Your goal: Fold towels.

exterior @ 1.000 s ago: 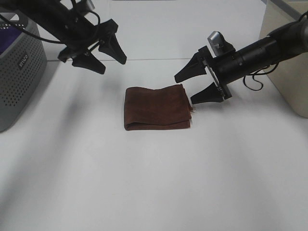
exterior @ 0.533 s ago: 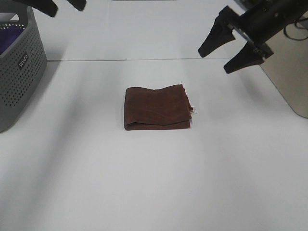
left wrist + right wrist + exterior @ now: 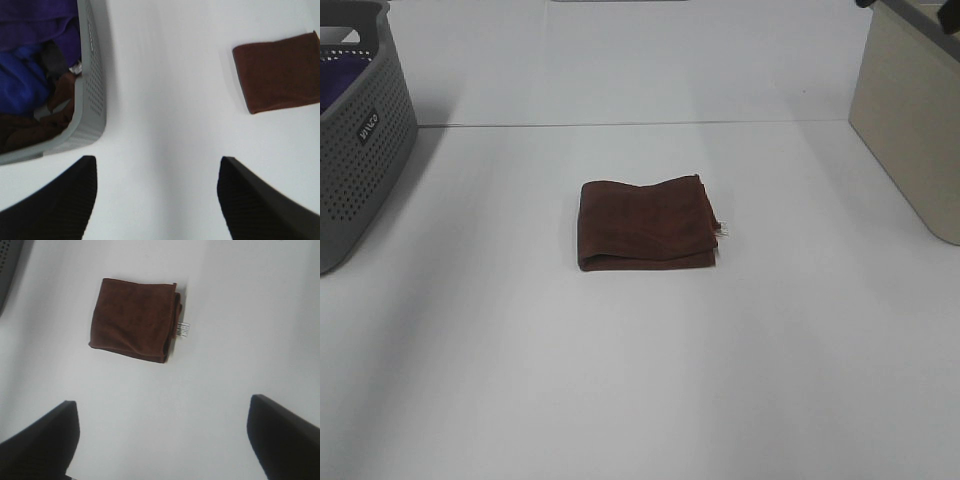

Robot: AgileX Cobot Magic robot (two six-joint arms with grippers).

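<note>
Towel (image 3: 647,223) lies folded into a compact rectangle on the white table (image 3: 640,380), well apart from the grey basket (image 3: 360,150) and lying between it and the beige bin (image 3: 910,120).

High view: only a bit of the right claw appears, at the top right edge. Basket sits at one table edge, bin at the opposite edge. Only a sliver of purple cloth (image 3: 342,75) shows over the basket rim. The towel's white tag (image 3: 723,232) sticks out from the short side facing the bin.

Left wrist view: adds the basket interior (image 3: 92,90), holding purple cloth (image 3: 40,22), blue cloth (image 3: 20,87) and brown cloth (image 3: 30,130) heaped together. Towel (image 3: 277,72) appears only partly, cut by the frame edge, tag not seen. Left claw (image 3: 155,200) part open, nothing between them, white table beneath.

Right wrist view: whole towel (image 3: 134,320) from above, with the tag (image 3: 183,329) clear on one short side and stacked layer edges visible along that same side. Right claw (image 3: 165,440) spread wide and empty, fingers (image 3: 285,440) at the frame corners, high above the table and clear of the towel.

Towel orientation: long axis runs along the basket-to-bin line. Folded rounded edge faces the basket; tagged, open-edged end faces the bin. Top surface slightly rippled, not perfectly flat.
</note>
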